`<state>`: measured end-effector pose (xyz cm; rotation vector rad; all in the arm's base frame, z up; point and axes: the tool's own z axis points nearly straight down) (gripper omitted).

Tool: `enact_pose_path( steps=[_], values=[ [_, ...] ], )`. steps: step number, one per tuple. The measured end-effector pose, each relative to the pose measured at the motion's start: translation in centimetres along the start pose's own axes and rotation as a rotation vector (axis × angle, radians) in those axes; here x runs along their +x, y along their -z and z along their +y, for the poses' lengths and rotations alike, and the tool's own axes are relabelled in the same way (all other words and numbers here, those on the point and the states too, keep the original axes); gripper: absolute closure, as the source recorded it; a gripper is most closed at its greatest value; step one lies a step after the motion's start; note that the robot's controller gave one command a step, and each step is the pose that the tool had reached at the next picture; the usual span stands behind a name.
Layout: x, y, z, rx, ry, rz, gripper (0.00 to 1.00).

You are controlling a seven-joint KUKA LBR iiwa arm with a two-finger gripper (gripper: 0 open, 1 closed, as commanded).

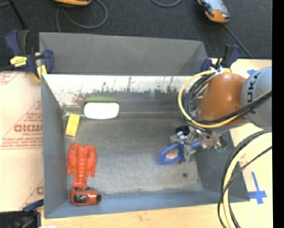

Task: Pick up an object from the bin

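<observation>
My gripper (193, 141) is low in the right half of the bin, under the arm's orange cover. A small blue thing with a tan middle (170, 155) lies on the bin floor right at the gripper's left tip. It touches or nearly touches the gripper, and part of it is hidden beneath the gripper. Whether it is gripped cannot be made out.
A white oval thing (101, 110) lies by the back wall, with a yellow block (72, 125) to its lower left. A red toy lobster (81, 161) and a red toy car (84, 196) sit in the front left corner.
</observation>
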<state>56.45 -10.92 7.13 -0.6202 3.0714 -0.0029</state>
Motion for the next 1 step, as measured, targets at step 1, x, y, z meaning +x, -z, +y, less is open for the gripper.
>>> enact_pose_path(
  steps=[1],
  values=[
    [0.59, 13.27, 2.03, -0.001, -0.01, 0.005, 1.0]
  ],
)
